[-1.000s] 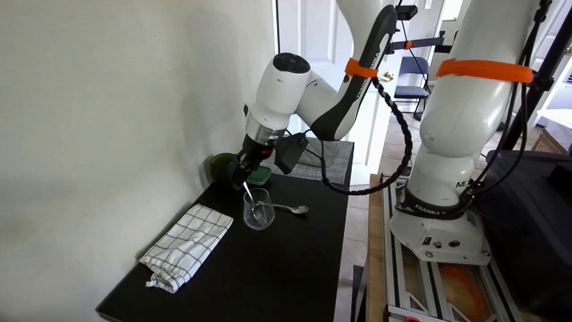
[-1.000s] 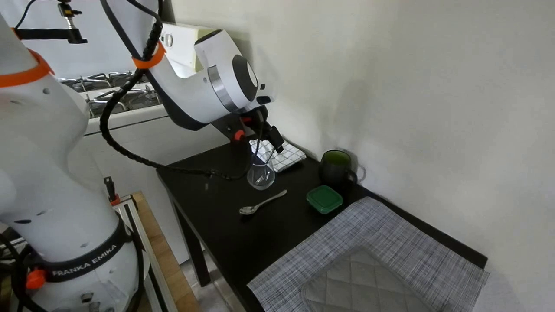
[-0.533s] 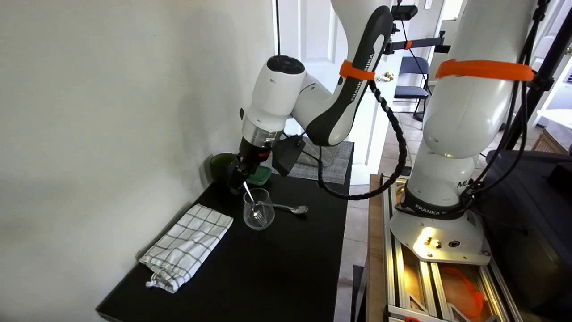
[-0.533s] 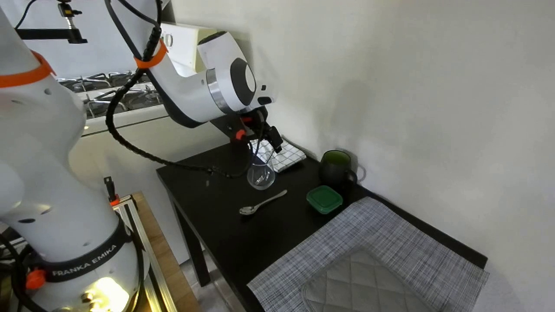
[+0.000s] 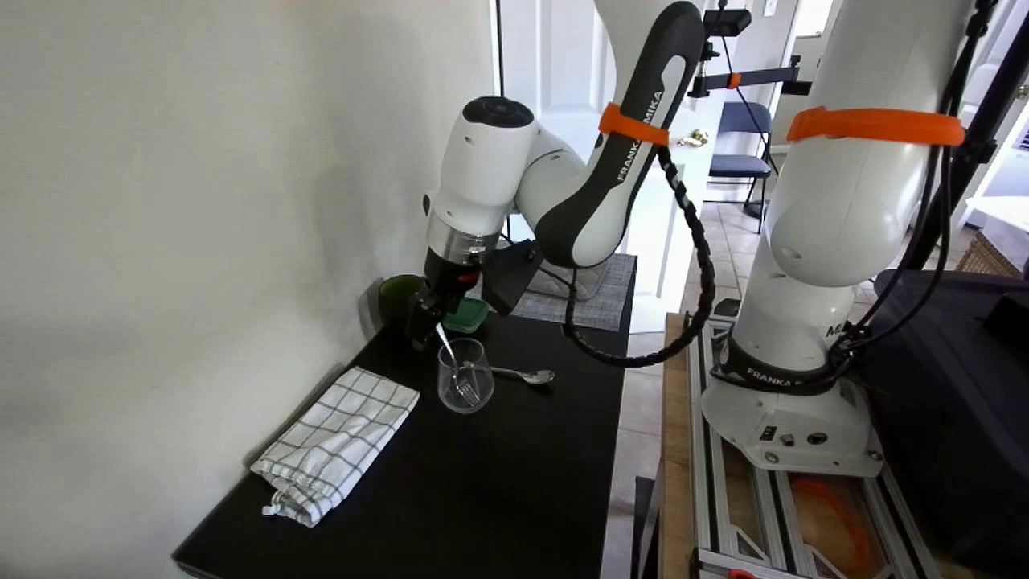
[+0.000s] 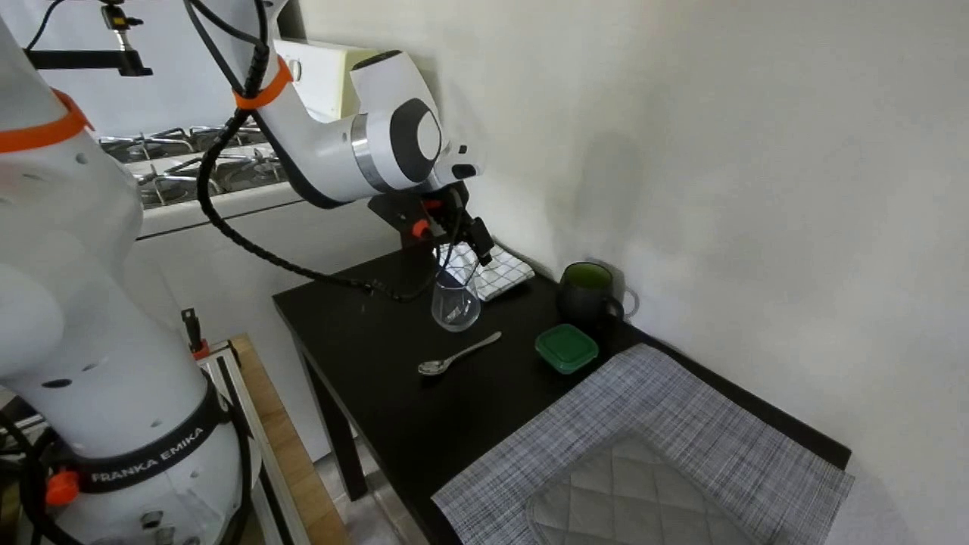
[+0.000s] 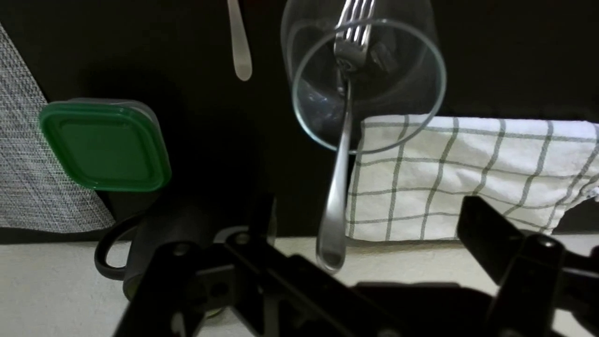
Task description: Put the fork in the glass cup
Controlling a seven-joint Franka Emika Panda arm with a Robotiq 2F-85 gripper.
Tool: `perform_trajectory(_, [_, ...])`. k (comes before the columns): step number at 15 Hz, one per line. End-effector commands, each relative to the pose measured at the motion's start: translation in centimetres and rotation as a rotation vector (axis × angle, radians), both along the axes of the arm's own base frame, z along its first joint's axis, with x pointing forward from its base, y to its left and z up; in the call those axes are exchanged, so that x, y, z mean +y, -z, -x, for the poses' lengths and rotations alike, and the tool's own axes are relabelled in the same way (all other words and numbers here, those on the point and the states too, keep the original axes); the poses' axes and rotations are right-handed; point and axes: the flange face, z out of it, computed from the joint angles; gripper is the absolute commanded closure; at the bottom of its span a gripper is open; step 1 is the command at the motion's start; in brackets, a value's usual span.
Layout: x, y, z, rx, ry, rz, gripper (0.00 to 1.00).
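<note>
The clear glass cup (image 5: 466, 378) stands upright on the black table; it also shows in the other exterior picture (image 6: 456, 304) and in the wrist view (image 7: 402, 89). The silver fork (image 7: 334, 210) leans in the cup, tines down inside. Its handle rests against the rim and sticks out towards my gripper; it shows in an exterior view (image 5: 447, 346). My gripper (image 7: 372, 217) is open, its black fingers wide apart. The fork handle's end lies between them in the picture, nearer the left finger, with no finger seen closed on it. The gripper also shows in both exterior views (image 5: 422, 331) (image 6: 481, 250).
A spoon (image 6: 458, 357) lies beside the cup. A green-lidded box (image 6: 566, 348) and a dark green mug (image 6: 584, 295) stand near the wall. A checked cloth (image 5: 342, 438) lies along the wall side. A grey woven mat (image 6: 643, 401) with a quilted pad covers one table end.
The arm's wrist and forearm have shifted slightly left in an exterior view, and the gripper tilts a little more upright. The fork and glass cup have not visibly moved.
</note>
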Motion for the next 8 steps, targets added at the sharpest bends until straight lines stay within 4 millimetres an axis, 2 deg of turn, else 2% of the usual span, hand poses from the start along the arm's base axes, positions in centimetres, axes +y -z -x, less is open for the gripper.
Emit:
perform_trajectory(1, [0.04, -0.11, -0.08, 0.005, 0.0, 0.003, 0.0])
perform_trajectory(8, [0.11, -0.36, -0.15, 0.003, 0.001, 0.003, 0.0])
